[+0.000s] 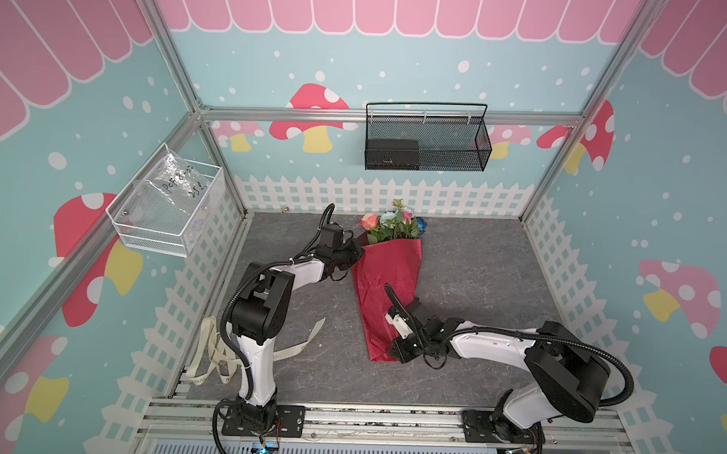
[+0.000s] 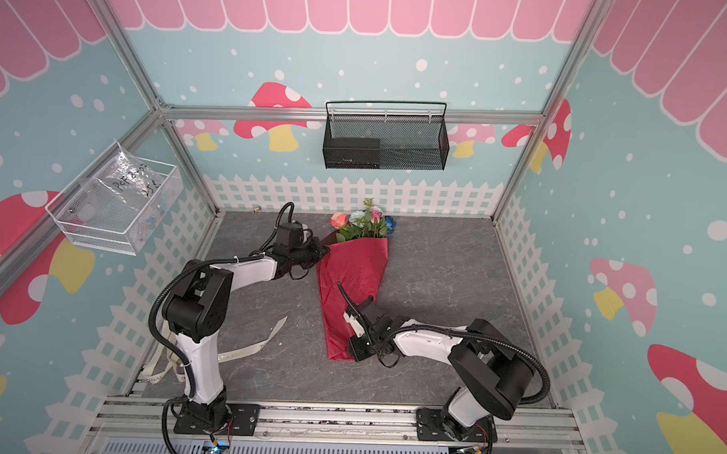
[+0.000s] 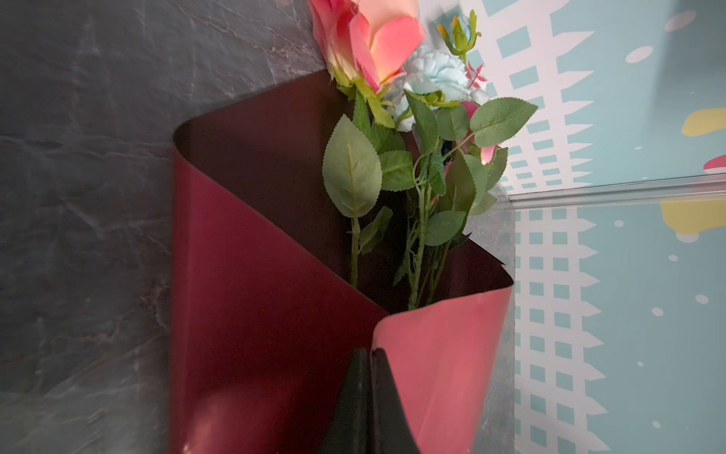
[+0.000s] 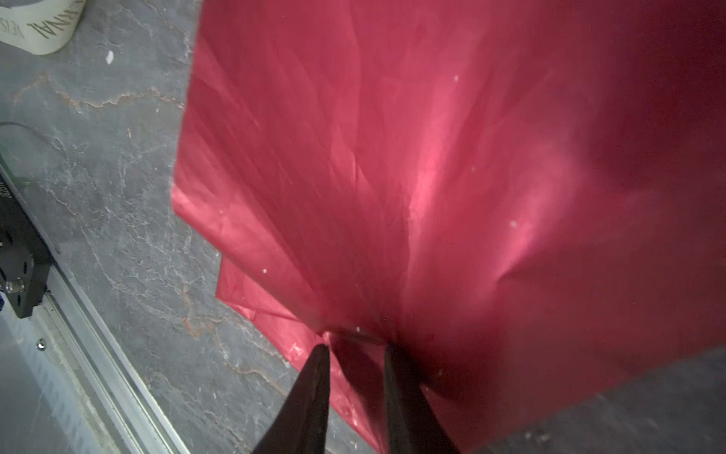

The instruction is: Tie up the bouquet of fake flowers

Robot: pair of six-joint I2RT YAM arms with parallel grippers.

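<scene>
A: Well, where's the bouquet (image 1: 387,274)?
B: Flat on the desk (image 1: 477,257), blooms by the back fence (image 1: 354,194). Left jaws pinch its red paper (image 3: 255,314) at the mouth; right jaws clamp the gathered foot.
A: Baskets?
B: Black basket (image 1: 460,150): a black box (image 1: 392,154). White basket (image 1: 153,239): a clear bag (image 1: 176,188). Bare desk rightward.

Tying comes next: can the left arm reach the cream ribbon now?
Probably not yet: the left pincer is shut on the red wrapping paper; the ribbon lies uncovered near that arm's base.
</scene>
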